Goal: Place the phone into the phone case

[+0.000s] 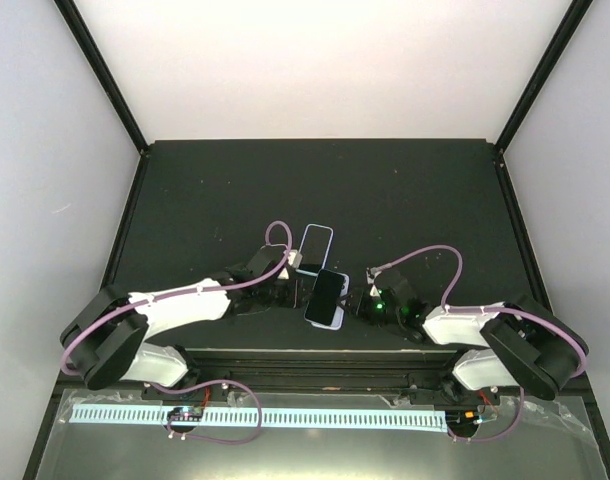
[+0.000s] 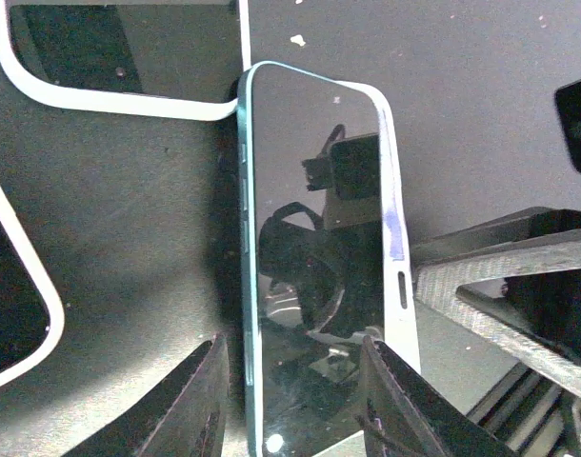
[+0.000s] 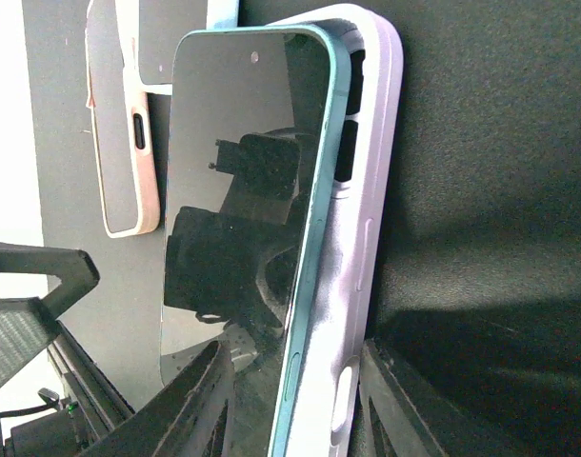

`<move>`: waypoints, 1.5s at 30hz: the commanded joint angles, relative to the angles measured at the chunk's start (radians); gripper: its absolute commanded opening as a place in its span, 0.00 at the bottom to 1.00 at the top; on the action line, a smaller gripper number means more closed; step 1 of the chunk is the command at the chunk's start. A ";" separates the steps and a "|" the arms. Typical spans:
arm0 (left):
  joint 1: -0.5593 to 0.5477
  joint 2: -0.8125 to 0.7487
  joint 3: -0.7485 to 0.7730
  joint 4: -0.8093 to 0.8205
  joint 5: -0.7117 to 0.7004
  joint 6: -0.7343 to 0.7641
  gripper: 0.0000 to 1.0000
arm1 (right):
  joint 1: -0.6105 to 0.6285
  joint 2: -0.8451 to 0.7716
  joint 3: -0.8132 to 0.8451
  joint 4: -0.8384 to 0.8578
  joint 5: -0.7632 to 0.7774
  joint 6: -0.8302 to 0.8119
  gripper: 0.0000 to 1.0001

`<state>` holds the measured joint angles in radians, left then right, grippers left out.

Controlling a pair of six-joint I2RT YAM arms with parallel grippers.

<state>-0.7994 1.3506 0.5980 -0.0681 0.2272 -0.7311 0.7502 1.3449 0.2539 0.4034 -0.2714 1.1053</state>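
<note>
The teal-green phone [image 1: 326, 295] lies screen up on the pale lavender phone case [image 1: 330, 322] at the table's near middle. In the left wrist view the phone [image 2: 310, 238] shows its teal left edge, with the case's rim [image 2: 397, 286] along its right side. In the right wrist view the phone [image 3: 243, 190] rests tilted in the case [image 3: 362, 219], its teal edge raised above the case wall. My left gripper [image 1: 293, 290] [image 2: 295, 400] is open and straddles the phone's near end. My right gripper [image 1: 360, 300] [image 3: 295, 405] is partly closed around phone and case from the other side.
A light blue-rimmed case [image 1: 314, 248] lies just behind the phone; its pale rim [image 2: 119, 95] shows in the left wrist view. A pink-rimmed one [image 3: 129, 143] lies beyond the phone in the right wrist view. Another white-rimmed edge [image 2: 29, 314] lies at the left.
</note>
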 commanded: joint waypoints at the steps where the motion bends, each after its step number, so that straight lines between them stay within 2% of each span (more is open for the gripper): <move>1: 0.008 0.027 0.021 -0.042 -0.010 0.047 0.39 | -0.001 -0.001 -0.003 0.010 0.007 -0.008 0.38; 14: 0.007 0.106 0.002 0.045 0.072 0.034 0.27 | 0.000 -0.003 -0.005 0.009 0.008 -0.007 0.38; 24: 0.008 0.126 -0.001 0.052 0.076 0.030 0.29 | 0.000 0.002 -0.006 0.014 0.004 -0.007 0.38; 32: -0.002 0.129 -0.007 0.081 0.101 0.010 0.22 | -0.001 0.003 -0.008 0.027 -0.005 0.002 0.38; 45: -0.031 0.160 0.004 0.136 0.139 -0.035 0.19 | 0.001 0.008 -0.014 0.053 -0.018 0.016 0.38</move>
<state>-0.8135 1.5028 0.5938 0.0170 0.3222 -0.7399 0.7502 1.3453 0.2497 0.4126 -0.2737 1.1099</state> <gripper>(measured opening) 0.196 0.378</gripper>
